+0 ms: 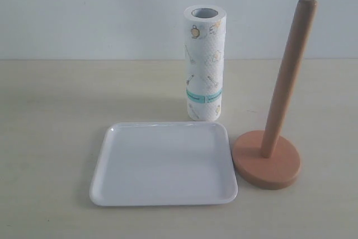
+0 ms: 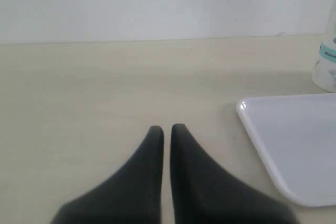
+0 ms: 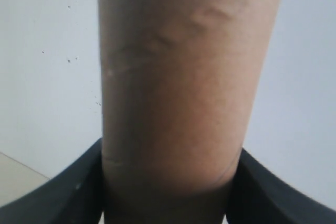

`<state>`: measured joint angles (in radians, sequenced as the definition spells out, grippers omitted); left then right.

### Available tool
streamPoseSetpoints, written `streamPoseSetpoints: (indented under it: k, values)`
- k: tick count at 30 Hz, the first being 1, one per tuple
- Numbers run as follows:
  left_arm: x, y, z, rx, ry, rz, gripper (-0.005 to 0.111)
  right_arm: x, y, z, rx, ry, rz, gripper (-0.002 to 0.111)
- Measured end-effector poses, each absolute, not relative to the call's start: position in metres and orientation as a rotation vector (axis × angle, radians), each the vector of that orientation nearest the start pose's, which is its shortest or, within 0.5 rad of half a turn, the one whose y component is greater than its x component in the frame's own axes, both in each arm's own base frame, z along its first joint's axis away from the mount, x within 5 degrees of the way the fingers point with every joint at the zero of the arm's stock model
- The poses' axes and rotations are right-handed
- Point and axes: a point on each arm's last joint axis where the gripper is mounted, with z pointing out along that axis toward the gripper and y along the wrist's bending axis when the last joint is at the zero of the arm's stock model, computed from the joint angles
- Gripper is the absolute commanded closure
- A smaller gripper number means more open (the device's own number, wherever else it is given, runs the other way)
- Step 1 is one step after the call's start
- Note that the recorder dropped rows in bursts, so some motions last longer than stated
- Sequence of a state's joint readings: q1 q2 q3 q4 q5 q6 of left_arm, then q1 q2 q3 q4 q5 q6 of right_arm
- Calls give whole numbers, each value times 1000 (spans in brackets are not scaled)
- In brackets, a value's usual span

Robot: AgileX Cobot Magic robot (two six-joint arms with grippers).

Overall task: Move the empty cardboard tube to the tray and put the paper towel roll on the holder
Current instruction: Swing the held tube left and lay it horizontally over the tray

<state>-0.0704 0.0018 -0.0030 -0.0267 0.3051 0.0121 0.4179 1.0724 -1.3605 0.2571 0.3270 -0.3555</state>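
Between the jaws of the right gripper (image 3: 168, 187), the empty cardboard tube (image 3: 184, 87) sits clamped, apparently aloft. Lower centre, the tray (image 1: 162, 166) lies bare. The paper towel roll (image 1: 205, 65) stands behind it, not yet on the holder (image 1: 281, 104). The left gripper (image 2: 166, 129) has its jaws together.

Brown cardboard tube (image 3: 178, 93) fills view, clamped between sides of dark right pincer (image 3: 170, 190); white wall (image 3: 47, 66) behind.
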Motion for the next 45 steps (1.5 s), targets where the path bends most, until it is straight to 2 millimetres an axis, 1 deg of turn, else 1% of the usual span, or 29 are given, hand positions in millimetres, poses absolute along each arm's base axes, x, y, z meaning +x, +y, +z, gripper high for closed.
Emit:
streamPoseSetpoints:
  k: [3,6,13,16,17,19,20,21,22,24,25,27,29,31,33,37,43,45]
  values:
    - [54,-5,187,57,1787,-67,103,192,98,509,-466,1432,379,108]
    - [54,-5,187,57,1787,-67,103,195,106,506,-505,1422,440,108]
    - [54,-5,187,57,1787,-67,103,199,150,488,-770,1404,518,108]
    - [54,-5,187,57,1787,-67,103,195,167,482,-853,1381,531,108]
    - [54,-5,187,57,1787,-67,103,194,169,480,-864,1380,535,108]
    - [54,-5,187,57,1787,-67,103,192,176,470,-883,1384,540,108]
    - [54,-5,187,57,1787,-67,103,194,180,458,-870,1403,533,108]
    - [54,-5,187,57,1787,-67,103,195,182,450,-858,1415,524,108]
    - [54,-5,187,57,1787,-67,103,198,185,431,-831,1443,497,108]
    - [54,-5,187,57,1787,-67,103,198,189,401,-808,1486,460,108]
    - [54,-5,187,57,1787,-67,103,196,192,385,-799,1504,438,108]
    - [54,-5,187,57,1787,-67,103,189,196,360,-776,1514,401,108]
    - [54,-5,187,57,1787,-67,103,180,199,342,-743,1496,364,108]
    - [54,-5,187,57,1787,-67,103,173,201,326,-722,1491,353,108]
    - [54,-5,187,57,1787,-67,103,172,204,315,-734,1501,348,108]
    - [54,-5,187,57,1787,-67,103,178,214,292,-784,1554,322,108]
    - [54,-5,187,57,1787,-67,103,189,233,253,-909,1621,251,108]
    - [54,-5,187,57,1787,-67,103,191,239,248,-970,1632,242,108]
